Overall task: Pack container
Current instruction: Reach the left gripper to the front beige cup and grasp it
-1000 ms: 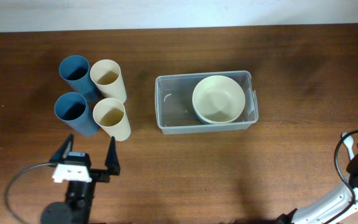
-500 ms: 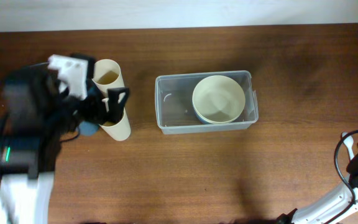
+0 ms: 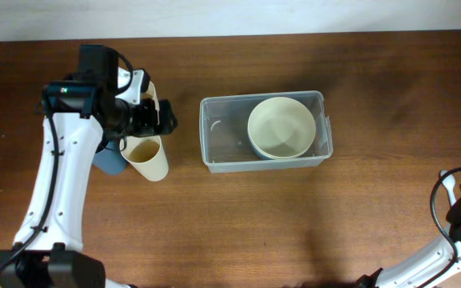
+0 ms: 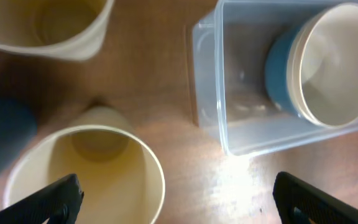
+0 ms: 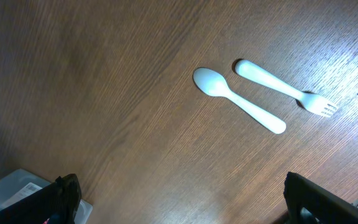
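My left gripper (image 4: 178,198) is released, jaws spread wide, nothing gripped. It hangs over the cups: one cream cup (image 4: 86,177) lies below it, with a second cream cup (image 4: 42,25) and a blue cup (image 4: 2,137) beside. The container (image 3: 208,136) sits mid-table, right of the cups and apart from them. A cream bowl (image 3: 281,126) nested in a blue bowl (image 4: 283,68) fills its right half. My right gripper (image 5: 188,200) is also released, above the wooden table (image 5: 104,93) near a white spoon (image 5: 241,102) and a white fork (image 5: 284,87).
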You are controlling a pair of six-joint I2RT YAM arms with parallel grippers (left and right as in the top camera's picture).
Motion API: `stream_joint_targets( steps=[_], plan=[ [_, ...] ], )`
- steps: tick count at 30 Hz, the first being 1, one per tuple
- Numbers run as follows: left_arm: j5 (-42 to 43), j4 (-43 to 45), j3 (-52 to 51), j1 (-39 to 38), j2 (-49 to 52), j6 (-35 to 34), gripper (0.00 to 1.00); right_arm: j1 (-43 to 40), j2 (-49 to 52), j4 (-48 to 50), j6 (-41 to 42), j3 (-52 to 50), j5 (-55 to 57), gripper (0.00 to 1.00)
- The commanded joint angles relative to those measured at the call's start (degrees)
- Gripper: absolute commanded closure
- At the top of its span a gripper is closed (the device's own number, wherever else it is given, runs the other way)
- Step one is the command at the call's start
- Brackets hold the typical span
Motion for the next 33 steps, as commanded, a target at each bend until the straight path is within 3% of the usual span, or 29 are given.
stream_joint_targets(
  steps=[1, 6, 13, 33],
  plan=[
    [-0.42, -1.53, 1.73, -1.40, 0.33, -0.96, 0.00, 0.24, -0.13, 0.15, 0.48, -0.24, -0.31, 0.01],
    [-1.62, -2.45, 1.51, -4.46, 0.98, -0.96, 0.00, 0.24, -0.13, 0.15, 0.48, -0.24, -0.31, 0.01],
    [-11.39, -5.60, 1.46, -6.32, 3.19, -5.03, 0.00, 0.24, -0.13, 0.15, 0.48, -0.24, -0.31, 0.01],
    [-8.76, -5.60, 1.31, -5.95, 9.53, -4.90, 0.00, 0.24, -0.13, 0.15, 0.48, -0.24, -0.31, 0.01]
  ],
)
